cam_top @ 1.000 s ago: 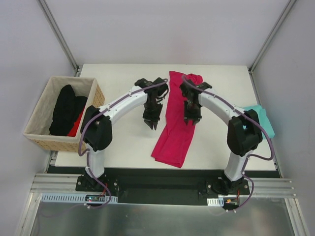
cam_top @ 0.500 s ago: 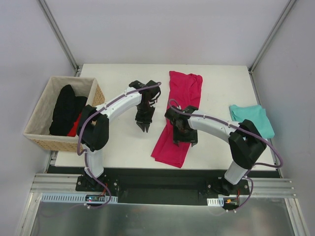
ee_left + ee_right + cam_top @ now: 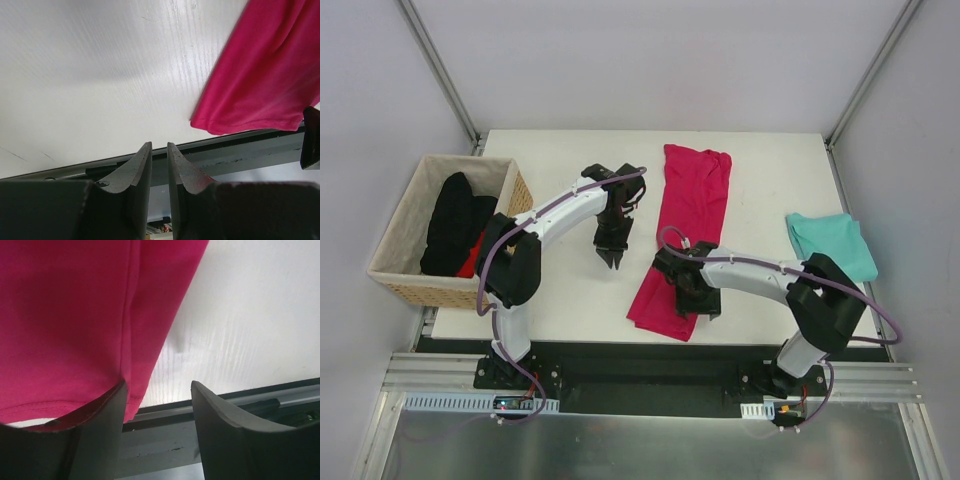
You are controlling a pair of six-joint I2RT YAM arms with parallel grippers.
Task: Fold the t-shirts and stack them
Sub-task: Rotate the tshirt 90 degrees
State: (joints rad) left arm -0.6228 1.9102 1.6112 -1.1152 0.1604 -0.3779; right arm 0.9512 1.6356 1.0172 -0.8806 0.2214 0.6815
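A crimson-pink t-shirt [image 3: 692,200] lies as a long narrow strip from the table's far middle toward the near edge. Its hem also shows in the left wrist view [image 3: 265,75]. My right gripper [image 3: 698,305] hovers open over the strip's near right corner. In the right wrist view one finger [image 3: 107,430] sits over the pink hem [image 3: 65,315], the other over bare table, and the right gripper [image 3: 159,383] holds nothing. My left gripper [image 3: 613,258] hangs left of the strip, its jaws a narrow slit apart and the left gripper [image 3: 159,145] empty. A teal t-shirt [image 3: 832,243] lies folded at the right edge.
A wicker basket [image 3: 420,292] stands off the table's left side, holding black clothes [image 3: 455,225] and a red piece [image 3: 472,262]. The table's near edge and a metal rail [image 3: 225,400] run just beyond the pink hem. White table [image 3: 560,290] shows between the basket and the strip.
My right gripper has travelled from the strip's middle down to its near right corner and opened wider. My left gripper drifted slightly left and toward me, then stayed put.
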